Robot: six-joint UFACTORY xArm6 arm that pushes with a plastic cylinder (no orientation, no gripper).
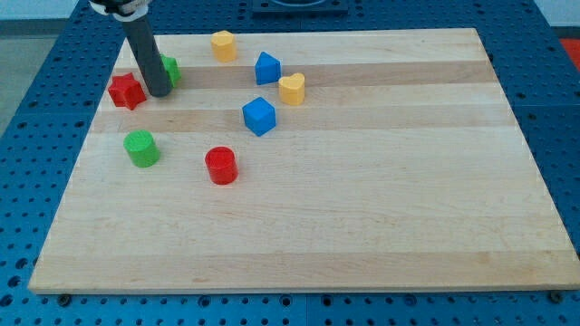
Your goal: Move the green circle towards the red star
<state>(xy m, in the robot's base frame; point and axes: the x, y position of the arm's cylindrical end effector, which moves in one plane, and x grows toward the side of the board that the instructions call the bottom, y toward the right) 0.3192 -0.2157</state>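
Observation:
The red star (127, 91) lies near the board's top left. My tip (159, 92) rests just to the star's right, against the left side of a green block (170, 71) whose shape the rod partly hides. A green circle (141, 148) lies below the red star, apart from my tip. The dark rod rises from the tip toward the view's top left.
A red cylinder (220, 166) sits to the right of the green circle. Two blue blocks (267, 68) (259, 116), a yellow heart (292, 89) and a yellow block (223, 45) lie toward the top middle. The wooden board (362, 226) rests on a blue perforated table.

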